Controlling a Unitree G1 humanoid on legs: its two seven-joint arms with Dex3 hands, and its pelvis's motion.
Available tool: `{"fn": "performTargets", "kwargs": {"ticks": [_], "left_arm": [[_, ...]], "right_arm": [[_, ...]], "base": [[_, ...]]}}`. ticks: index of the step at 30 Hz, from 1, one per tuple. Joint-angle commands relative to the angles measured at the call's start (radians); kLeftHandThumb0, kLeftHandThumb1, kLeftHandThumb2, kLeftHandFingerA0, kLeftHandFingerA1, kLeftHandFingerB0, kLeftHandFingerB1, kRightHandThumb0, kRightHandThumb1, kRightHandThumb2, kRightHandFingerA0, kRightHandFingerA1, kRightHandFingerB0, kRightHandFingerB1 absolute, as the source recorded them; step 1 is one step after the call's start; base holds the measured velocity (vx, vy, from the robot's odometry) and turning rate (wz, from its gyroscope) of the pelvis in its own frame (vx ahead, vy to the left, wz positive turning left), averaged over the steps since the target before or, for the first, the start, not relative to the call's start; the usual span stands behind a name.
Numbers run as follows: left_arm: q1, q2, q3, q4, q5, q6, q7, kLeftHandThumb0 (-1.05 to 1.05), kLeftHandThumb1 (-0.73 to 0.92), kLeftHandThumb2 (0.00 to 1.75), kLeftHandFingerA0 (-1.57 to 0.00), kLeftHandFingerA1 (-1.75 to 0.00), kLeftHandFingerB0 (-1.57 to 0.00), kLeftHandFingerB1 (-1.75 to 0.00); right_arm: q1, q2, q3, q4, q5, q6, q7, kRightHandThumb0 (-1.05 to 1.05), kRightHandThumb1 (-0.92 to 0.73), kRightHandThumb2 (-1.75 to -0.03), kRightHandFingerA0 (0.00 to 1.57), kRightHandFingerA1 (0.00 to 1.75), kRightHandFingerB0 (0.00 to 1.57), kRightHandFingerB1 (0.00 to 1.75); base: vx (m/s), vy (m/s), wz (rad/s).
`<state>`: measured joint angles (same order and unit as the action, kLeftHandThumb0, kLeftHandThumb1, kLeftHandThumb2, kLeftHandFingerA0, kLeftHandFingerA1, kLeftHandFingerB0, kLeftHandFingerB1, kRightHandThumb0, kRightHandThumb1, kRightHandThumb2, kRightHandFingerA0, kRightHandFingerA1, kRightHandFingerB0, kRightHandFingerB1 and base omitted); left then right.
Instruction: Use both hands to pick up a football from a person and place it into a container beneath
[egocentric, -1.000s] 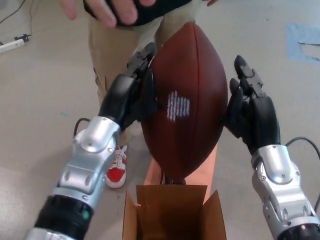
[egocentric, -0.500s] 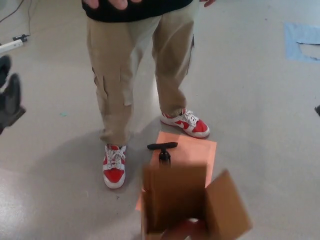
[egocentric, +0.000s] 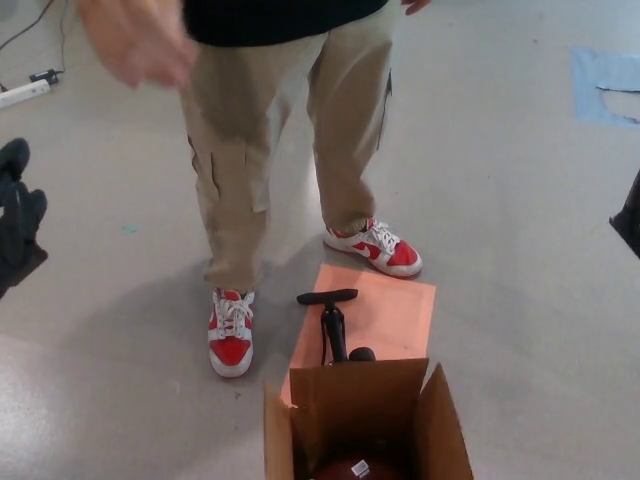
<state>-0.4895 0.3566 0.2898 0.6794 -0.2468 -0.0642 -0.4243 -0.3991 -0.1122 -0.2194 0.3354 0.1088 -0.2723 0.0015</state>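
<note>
My left hand (egocentric: 18, 215) sits at the far left edge of my view, black fingers apart and holding nothing; a second ago it was pressed against the side of the football, and half a second ago it was already out here, in much the same spot. Just up and to the right of it, the person's hand (egocentric: 135, 40) is a blur near the top (too smeared to say more), lower than it was a moment ago. The person's legs in tan trousers (egocentric: 275, 130) stand well ahead of me between my two hands, red and white shoes (egocentric: 231, 335) planted as before.

Down in the middle, below and between my hands, the cardboard box (egocentric: 365, 420) stands open with its flaps up. It looks steadier than half a second ago, when it was blurred and its right flap splayed wider. The football (egocentric: 355, 468) lies inside it, only a brown sliver with a white label showing at the bottom edge. Just behind the box a black pump (egocentric: 330, 320) stands on an orange mat (egocentric: 385, 310).

At the far right edge only a dark corner of my right hand (egocentric: 629, 215) shows, and I cannot tell how its fingers stand.
</note>
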Motion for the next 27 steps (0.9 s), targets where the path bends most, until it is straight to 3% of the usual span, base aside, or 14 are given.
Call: {"fn": "performTargets", "kwargs": {"ticks": [1,2,3,4,11,12,14,15,16,17,19,20,21,27], "left_arm": [[0.025,-0.01,0.003,-0.007,-0.006,-0.033,-0.001,-0.87,0.79,1.1,0.0,-0.1,0.0,-0.08],[0.028,-0.01,-0.003,-0.005,0.003,-0.032,0.005,-0.85,0.72,0.93,0.0,-0.03,0.0,-0.05],[0.032,-0.011,-0.01,-0.003,0.014,-0.032,0.011,-0.85,0.72,0.93,0.0,-0.03,0.0,-0.05],[0.045,-0.018,-0.011,0.004,0.01,-0.039,0.005,-0.88,0.81,1.12,0.0,-0.11,0.0,-0.07],[0.131,-0.035,-0.001,0.183,0.022,-0.157,-0.017,-0.92,0.84,1.12,0.0,-0.06,0.0,-0.03],[0.123,-0.03,-0.006,0.217,0.033,-0.176,-0.012,-0.9,0.82,1.12,0.0,-0.09,0.0,-0.06],[0.118,-0.022,-0.024,0.241,0.064,-0.21,0.011,-0.83,0.78,1.11,0.0,-0.13,0.0,-0.12],[0.108,-0.014,-0.031,0.258,0.076,-0.221,0.02,-0.82,0.7,0.92,0.0,-0.07,0.0,-0.08],[0.101,-0.011,-0.032,0.266,0.077,-0.222,0.02,-0.82,0.7,0.92,0.0,-0.07,0.0,-0.08],[0.094,-0.008,-0.034,0.273,0.078,-0.222,0.02,-0.81,0.75,1.11,0.0,-0.16,0.0,-0.14],[0.082,0.001,-0.043,0.291,0.084,-0.227,0.017,-0.85,0.77,1.11,0.0,-0.13,0.0,-0.11],[0.083,0.001,-0.053,0.29,0.09,-0.225,0.012,-0.89,0.8,1.11,0.0,-0.1,0.0,-0.07],[0.082,-0.001,-0.072,0.292,0.104,-0.218,0.016,-0.9,0.81,1.12,0.0,-0.1,0.0,-0.07],[0.064,0.005,-0.115,0.355,0.133,-0.258,0.027,-0.9,0.79,1.11,0.0,-0.12,0.0,-0.08]], "right_arm": [[0.002,0.015,-0.01,0.028,0.032,-0.027,0.011,-0.81,-0.78,-0.96,0.0,0.06,0.0,0.07],[-0.002,0.017,-0.01,0.053,0.031,-0.033,0.013,-0.84,-0.79,-1.0,0.0,0.08,0.0,0.06],[-0.008,0.02,-0.009,0.084,0.029,-0.04,0.015,-0.84,-0.79,-1.0,0.0,0.08,0.0,0.06],[-0.009,0.02,-0.005,0.133,0.014,-0.055,0.009,-0.86,-0.84,-1.18,0.0,0.14,0.0,0.11],[-0.056,0.016,0.035,0.602,-0.047,-0.039,0.014,-0.85,-0.81,-1.13,0.07,0.28,0.06,0.17],[-0.064,0.011,0.042,0.634,-0.051,-0.028,0.016,-0.78,-0.92,-0.7,0.12,0.27,0.07,0.2],[-0.067,-0.001,0.056,0.668,-0.066,-0.047,0.025,-0.82,-0.92,-0.7,0.12,0.26,0.08,0.21],[-0.072,-0.006,0.069,0.688,-0.081,-0.054,0.021,-0.75,-0.74,-1.12,0.03,0.4,0.02,0.25],[-0.076,-0.006,0.074,0.695,-0.087,-0.053,0.015,-0.75,-0.74,-1.12,0.03,0.4,0.02,0.25],[-0.081,-0.009,0.084,0.708,-0.099,-0.06,0.005,-0.76,-0.75,-1.12,0.04,0.41,0.01,0.25],[-0.084,-0.016,0.104,0.746,-0.119,-0.084,-0.008,-0.77,-0.75,-1.13,0.03,0.41,0.01,0.24],[-0.081,-0.028,0.122,0.758,-0.137,-0.081,-0.016,-0.87,-0.85,-1.14,0.08,0.21,0.07,0.15],[-0.075,-0.045,0.145,0.777,-0.164,-0.08,-0.033,-0.85,-0.87,-1.16,0.03,0.17,0.03,0.14],[-0.108,-0.075,0.201,0.864,-0.189,-0.087,-0.062,-0.84,-0.87,-1.18,0.0,0.15,0.0,0.14]], "base": [[0.0,0.0,0.0],[0.0,0.0,0.0],[0.0,0.0,0.0],[0.0,0.0,0.0],[0.0,0.0,0.0],[0.0,0.0,0.0],[0.0,0.0,0.0],[0.0,0.0,0.0],[0.0,0.0,0.0],[0.0,0.0,0.0],[0.0,0.0,0.0],[0.0,0.0,0.0],[0.0,0.0,0.0],[0.0,0.0,0.0]]}}
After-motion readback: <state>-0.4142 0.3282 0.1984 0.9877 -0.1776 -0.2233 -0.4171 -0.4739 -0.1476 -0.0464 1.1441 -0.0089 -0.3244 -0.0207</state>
